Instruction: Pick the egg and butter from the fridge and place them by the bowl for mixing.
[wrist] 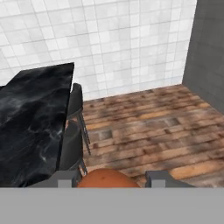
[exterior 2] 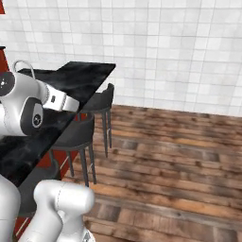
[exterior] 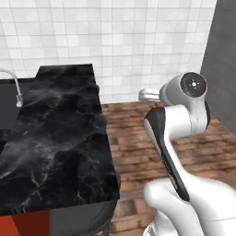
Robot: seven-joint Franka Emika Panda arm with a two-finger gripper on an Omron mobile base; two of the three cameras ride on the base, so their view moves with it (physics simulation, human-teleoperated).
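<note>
Gripping the egg (wrist: 106, 178) between its two fingertips (wrist: 65, 178) at the bottom centre of the hand view, the hand (wrist: 109, 179) appears closed on it in transit. The black marble table (wrist: 33, 118) fills the left of frame, two dark stools (wrist: 73, 131) along its edge, plank floor (wrist: 153, 127) to the right. Risks, as judged: the smooth rounded egg could slip during a swing and break on the floor; a low approach could clip the table edge. The bowl's position cannot be confirmed.
</note>
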